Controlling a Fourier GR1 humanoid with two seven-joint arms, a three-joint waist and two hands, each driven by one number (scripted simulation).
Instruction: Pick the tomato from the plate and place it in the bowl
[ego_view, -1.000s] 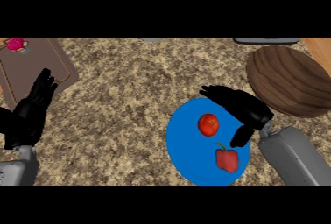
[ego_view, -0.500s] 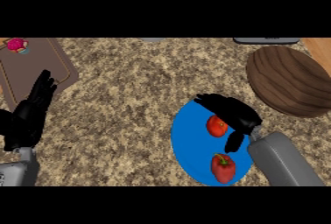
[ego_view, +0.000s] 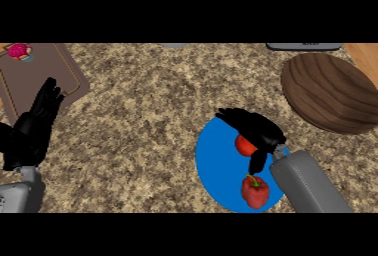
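the right hand (ego_view: 255, 131) hung low over the counter, its fingers stretched toward the upper left, its grey forearm slanting in from the lower edge. the left hand (ego_view: 33, 129) rested open at the left, fingers up.

Tomato (ego_view: 244, 145): mostly covered by the right hand (ego_view: 255, 131), only a red patch showing; whether the fingers close on it cannot be told
Blue plate (ego_view: 214, 165): right part hidden under the hand and grey forearm (ego_view: 306, 185); lower rim cut by the view's edge
Wooden bowl (ego_view: 328, 92): right side cut off
Grey objects (ego_view: 304, 46) at top edge: cut off, unidentifiable
Pink item (ego_view: 20, 51) on brown board (ego_view: 40, 72): too small to tell
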